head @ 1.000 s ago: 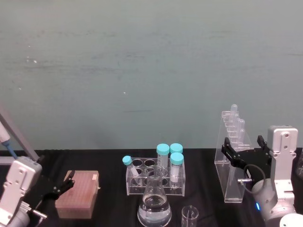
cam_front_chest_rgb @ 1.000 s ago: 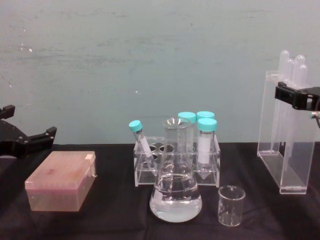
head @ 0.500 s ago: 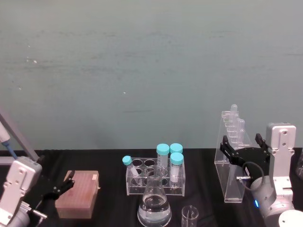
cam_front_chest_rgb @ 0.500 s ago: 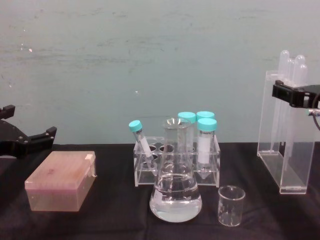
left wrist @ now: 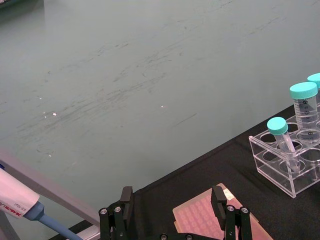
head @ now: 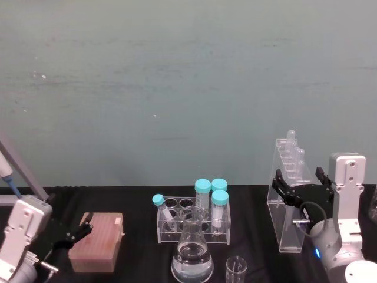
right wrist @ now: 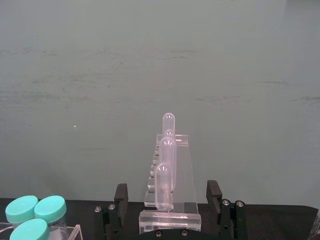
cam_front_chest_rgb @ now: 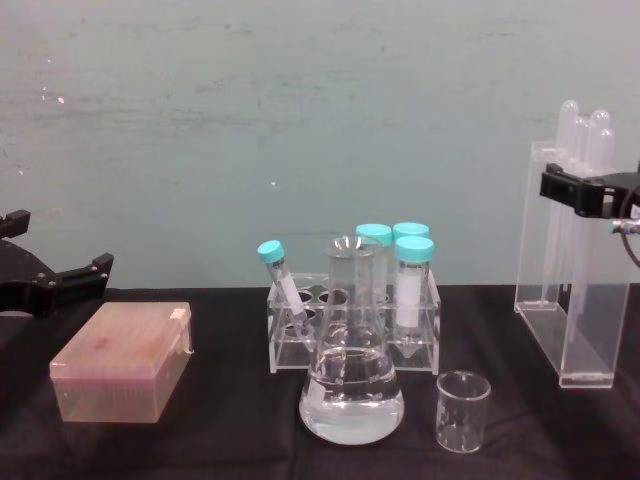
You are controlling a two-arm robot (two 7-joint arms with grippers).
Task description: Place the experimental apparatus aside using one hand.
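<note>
The tall acrylic stand with long clear test tubes stands upright at the right of the black table. My right gripper is open at the stand's upper part, one finger on each side of it and a gap showing on both sides in the right wrist view. In the chest view the right gripper crosses the stand near its top. The conical flask with clear liquid and the small beaker sit at the front middle. My left gripper hangs open at the far left.
A clear rack with teal-capped tubes stands behind the flask. A pink tip box lies at the left, just below the left gripper. A pipette leans at the far left edge. A green wall closes the back.
My right gripper has crept left and slightly up, further around the stand's top. The stand, flask, beaker and left arm have not moved.
</note>
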